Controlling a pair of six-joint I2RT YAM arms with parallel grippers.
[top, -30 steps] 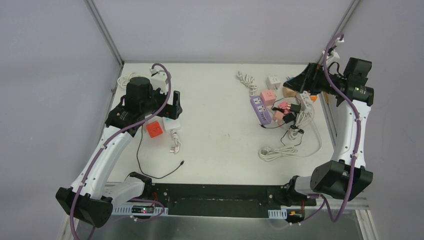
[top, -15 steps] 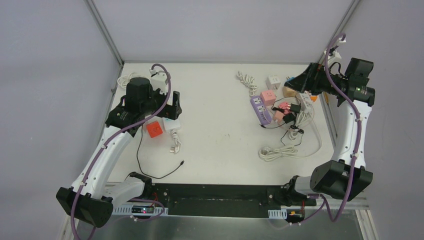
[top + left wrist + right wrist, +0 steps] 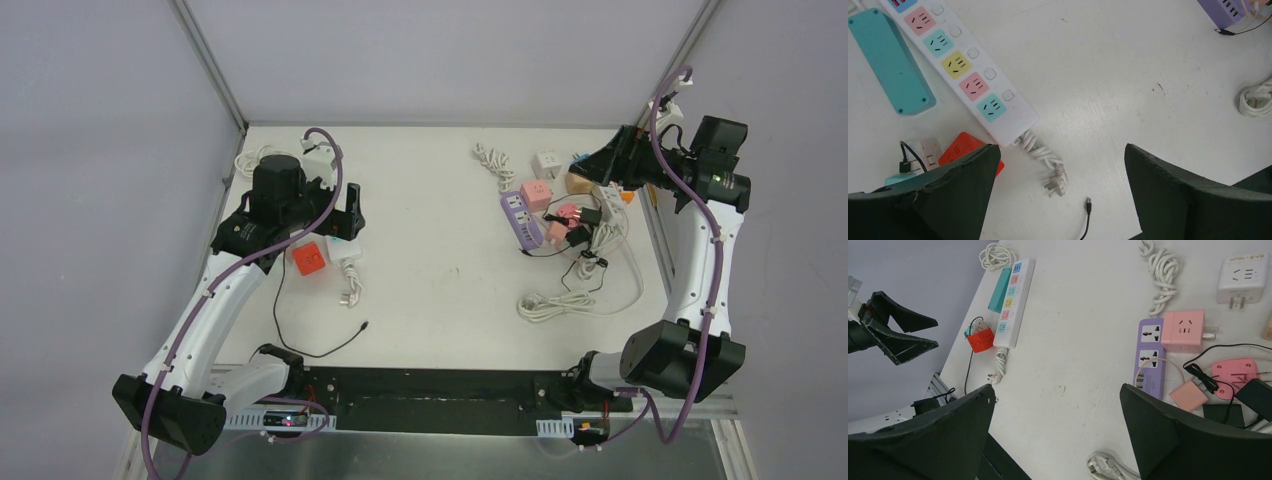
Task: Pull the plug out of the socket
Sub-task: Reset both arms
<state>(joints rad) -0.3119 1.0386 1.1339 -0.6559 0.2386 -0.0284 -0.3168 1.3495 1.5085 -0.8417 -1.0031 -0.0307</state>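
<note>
- My left gripper [image 3: 1060, 150] has its jaws spread wide, with nothing between them. It hangs above the table [image 3: 1128, 85], over the near end of a white strip [image 3: 960, 70] with coloured sockets.
- A teal strip [image 3: 888, 62] lies just beside that white strip, and a red cube [image 3: 965, 147] sits near its cord end.
- My right gripper [image 3: 1057, 388] is likewise fully spread and holds nothing. It is up at the far right corner, above the clutter of sockets.
- The purple socket strip [image 3: 1149, 357] lies on the right side of the table, with a pink adapter [image 3: 1184, 325] touching its far end.
- A black plug [image 3: 591, 215] sits in the tangle just right of the purple strip, clear of both grippers. I cannot tell which socket it is seated in.
</note>
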